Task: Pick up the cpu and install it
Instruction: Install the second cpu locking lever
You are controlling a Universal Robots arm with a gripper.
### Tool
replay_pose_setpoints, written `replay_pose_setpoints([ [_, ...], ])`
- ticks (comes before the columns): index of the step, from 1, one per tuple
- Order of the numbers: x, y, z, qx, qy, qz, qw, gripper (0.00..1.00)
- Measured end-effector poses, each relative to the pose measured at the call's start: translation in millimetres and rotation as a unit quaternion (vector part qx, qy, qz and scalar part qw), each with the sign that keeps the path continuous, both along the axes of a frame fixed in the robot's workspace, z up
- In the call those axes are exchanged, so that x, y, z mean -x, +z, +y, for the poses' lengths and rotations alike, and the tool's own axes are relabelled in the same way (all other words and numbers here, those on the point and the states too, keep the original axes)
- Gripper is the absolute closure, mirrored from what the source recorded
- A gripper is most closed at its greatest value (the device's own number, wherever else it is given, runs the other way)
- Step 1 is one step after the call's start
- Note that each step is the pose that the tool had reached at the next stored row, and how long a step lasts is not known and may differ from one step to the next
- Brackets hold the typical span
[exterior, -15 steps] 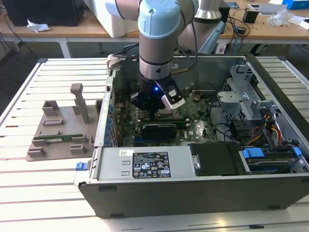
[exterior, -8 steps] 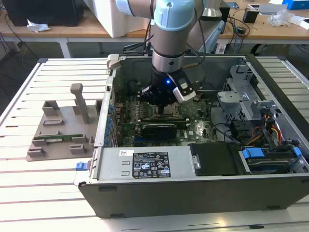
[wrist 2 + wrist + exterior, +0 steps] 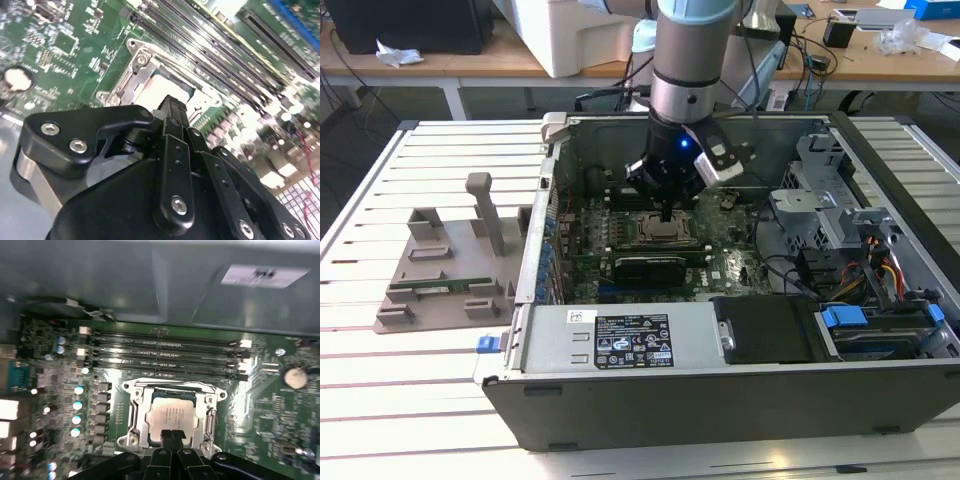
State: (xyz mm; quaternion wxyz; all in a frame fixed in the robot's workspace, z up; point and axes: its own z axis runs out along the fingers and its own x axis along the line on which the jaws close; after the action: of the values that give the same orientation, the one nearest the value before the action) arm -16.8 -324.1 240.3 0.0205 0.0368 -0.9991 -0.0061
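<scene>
The cpu point(image 3: 172, 415), a small square chip with a pale silvery top, lies flat inside the metal socket frame point(image 3: 134, 412) on the green motherboard point(image 3: 260, 410). My gripper point(image 3: 172, 436) hangs just above the chip's edge, its two black fingertips pressed together and holding nothing. In the second wrist view the same shut gripper point(image 3: 172, 106) points at the pale cpu point(image 3: 159, 92) in its socket. The exterior view has the arm reaching down into the open computer case, with the gripper point(image 3: 665, 213) directly over the socket point(image 3: 658, 232).
Memory slots point(image 3: 160, 352) run beside the socket. A grey drive cage point(image 3: 840, 215) and cables fill the case on the exterior view's right. The power supply point(image 3: 620, 338) lines the near wall. A grey holder block point(image 3: 450, 265) with a green memory stick point(image 3: 440, 288) stands outside the case.
</scene>
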Motion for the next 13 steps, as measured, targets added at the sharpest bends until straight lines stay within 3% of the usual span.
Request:
replay_pose_setpoints([
  [5,0.0,30.3,2.6,0.0028,0.0,0.0,1.0,0.89],
  [7,0.0,38.0,2.9,0.0033,0.0,0.0,1.0,0.89],
  [9,0.0,42.5,3.0,0.0036,0.0,0.0,1.0,0.89],
  [13,0.0,43.1,3.0,0.0035,0.0,0.0,1.0,0.89],
])
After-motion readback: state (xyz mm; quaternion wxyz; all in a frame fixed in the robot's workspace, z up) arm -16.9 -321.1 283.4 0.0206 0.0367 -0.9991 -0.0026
